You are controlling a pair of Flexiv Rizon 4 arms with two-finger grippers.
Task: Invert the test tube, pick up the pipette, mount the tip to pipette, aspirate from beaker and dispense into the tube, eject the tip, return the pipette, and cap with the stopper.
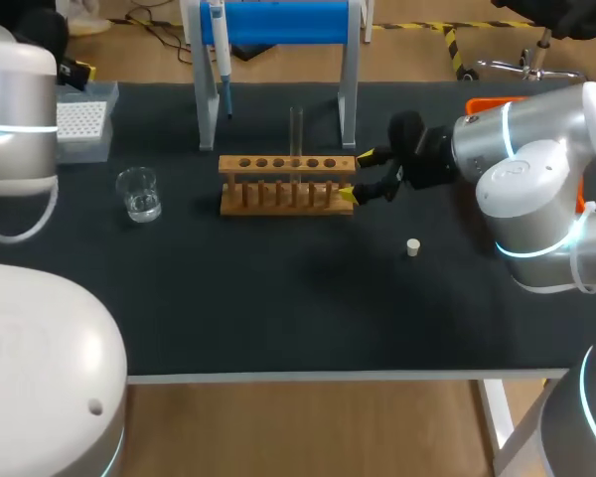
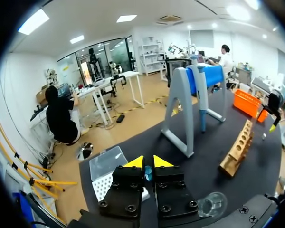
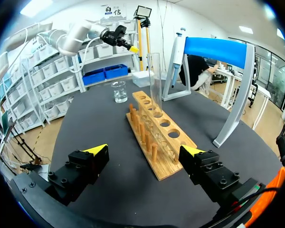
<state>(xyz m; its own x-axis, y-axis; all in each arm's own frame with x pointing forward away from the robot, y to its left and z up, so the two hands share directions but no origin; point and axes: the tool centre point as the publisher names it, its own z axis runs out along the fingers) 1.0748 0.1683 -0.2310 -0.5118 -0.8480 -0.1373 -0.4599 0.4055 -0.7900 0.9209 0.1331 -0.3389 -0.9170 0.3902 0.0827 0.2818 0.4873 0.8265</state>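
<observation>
Test tube (image 1: pixel 296 131) upright in a middle hole of the wooden rack (image 1: pixel 278 197), mid-counter (image 1: pixel 278 308). Right pincer (image 1: pixel 361 175) wide open, fingers straddling the rack's right end; can't tell if they touch it. Stopper (image 1: pixel 413 246) lies near-right of the rack, beaker (image 1: pixel 139 194) to its left. Pipette (image 1: pixel 219 50) hangs on the blue stand (image 1: pixel 278 22) behind. Left pincer (image 2: pixel 147 164) closed on something small, above the tip box (image 2: pixel 107 171) far left.

Head view from high behind, downward; right wrist view low, near, on the rack (image 3: pixel 159 137); left wrist view out across the room.
</observation>
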